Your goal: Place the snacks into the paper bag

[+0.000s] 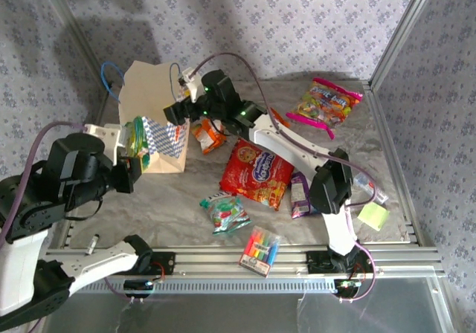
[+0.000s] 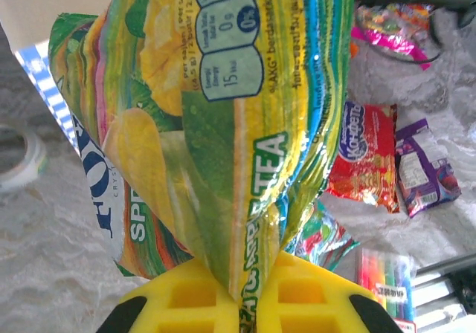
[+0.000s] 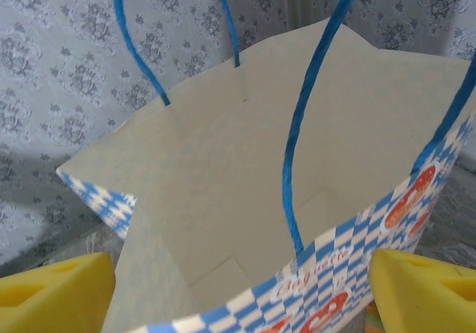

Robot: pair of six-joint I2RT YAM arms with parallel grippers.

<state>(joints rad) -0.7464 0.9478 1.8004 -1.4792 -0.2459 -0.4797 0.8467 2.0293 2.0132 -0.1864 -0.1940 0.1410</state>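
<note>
**Green-yellow packet held beside the open paper bag**

The paper bag [image 1: 141, 80] stands upright at 10 o'clock on the table [image 1: 186, 192]. Its mouth is open and its blue cord handles [image 3: 297, 147] are raised. Its blue-white checkered band carries red script too small to read.

The right gripper [image 1: 175, 112] is at the bag's 3 o'clock edge. Its yellow fingers [image 3: 52, 292] are spread wide, with the near rim between them.

At the bag's 7 o'clock, the left gripper [image 2: 249, 296] is clamped on one edge of the green-yellow packet [image 2: 223, 125]. The packet is printed "TEA" and has a panel showing "0 g" and "0%".

- **Orange-white packet** [image 1: 208, 134]: at the bag's 3 o'clock.
- **Red cookie bag** [image 1: 256, 173]: at the bag's 4 o'clock.
- **Purple packet** [image 1: 301, 195]: touching the cookie bag's 4 o'clock side.
- **Green-red packet** [image 1: 227, 212]: at the cookie bag's 7 o'clock.
- **Pink-edged candy bag** [image 1: 325, 102]: at the table's 1 o'clock.
- **Marker pack** [image 1: 260, 250]: at the table's 6 o'clock.
- **Sticky-note pad** [image 1: 372, 215]: at the table's 4 o'clock.
</note>
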